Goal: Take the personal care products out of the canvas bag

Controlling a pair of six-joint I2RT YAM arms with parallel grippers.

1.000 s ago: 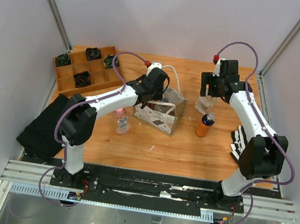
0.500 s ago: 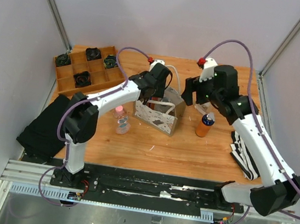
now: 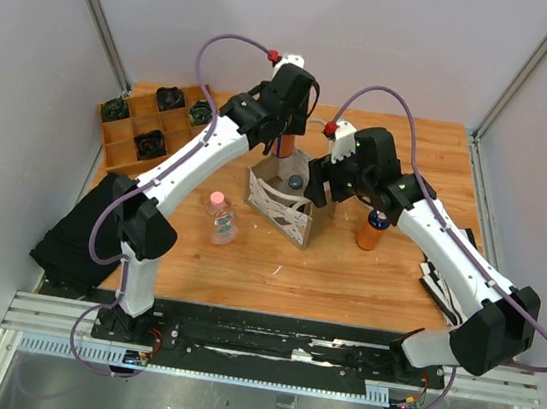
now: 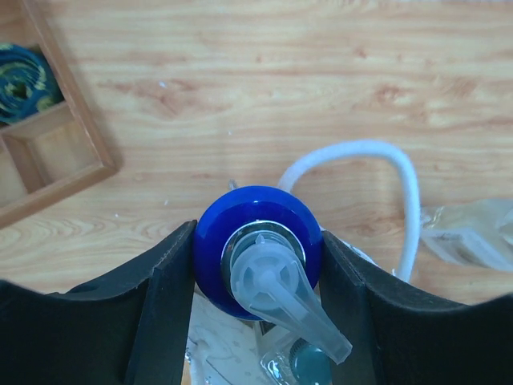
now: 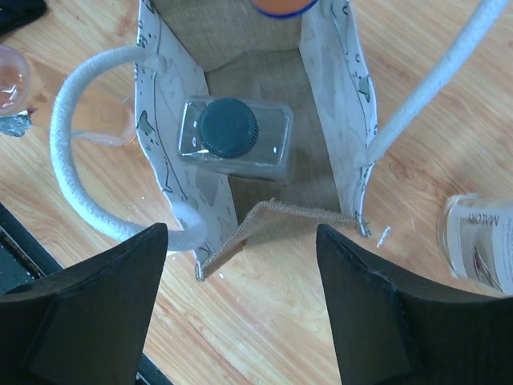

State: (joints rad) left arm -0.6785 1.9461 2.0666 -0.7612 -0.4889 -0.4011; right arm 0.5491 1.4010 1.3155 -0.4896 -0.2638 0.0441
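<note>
Where the left hand [image 4: 257,269] grips, the bottle [image 4: 232,228] looks orange, blue-capped, perhaps pump-topped.

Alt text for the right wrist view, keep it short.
Top-down look into the open canvas bag, where a clear bottle with a dark cap stands upright. The right gripper is open, fingers spread wide at the bottom corners. A white rope handle loops onto the wooden table; an orange bottle shows at the top edge.

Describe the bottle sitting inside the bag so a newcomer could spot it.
Find the canvas bag on the wooden table. Inside its open top stands a clear squarish bottle. Its dark cap sets it apart from the blue-capped orange bottle beside the bag.
</note>
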